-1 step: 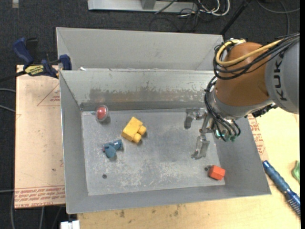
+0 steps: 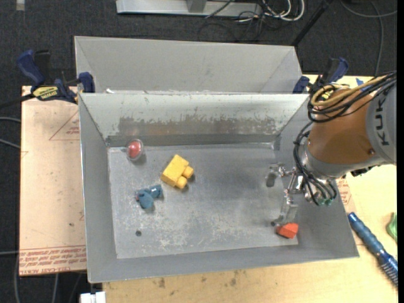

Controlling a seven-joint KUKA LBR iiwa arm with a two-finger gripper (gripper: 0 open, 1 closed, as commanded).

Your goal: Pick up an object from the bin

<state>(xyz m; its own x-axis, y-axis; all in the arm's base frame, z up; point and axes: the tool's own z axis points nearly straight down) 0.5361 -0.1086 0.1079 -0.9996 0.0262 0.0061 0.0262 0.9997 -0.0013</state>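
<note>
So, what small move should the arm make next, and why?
Probably ease the gripper down over the small orange block near the lower right corner of the bin: it lies right by the gripper, while the yellow block, blue piece and red ball lie far left.

floor: dark carpet point(image 2: 38, 17) | top: grey metal stand base point(image 2: 183, 5) | cables point(image 2: 278, 5) beside it

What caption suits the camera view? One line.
Tool close to an orange piece in the lower right corner of the bin; yellow block, blue piece and red ball lie left.
</note>
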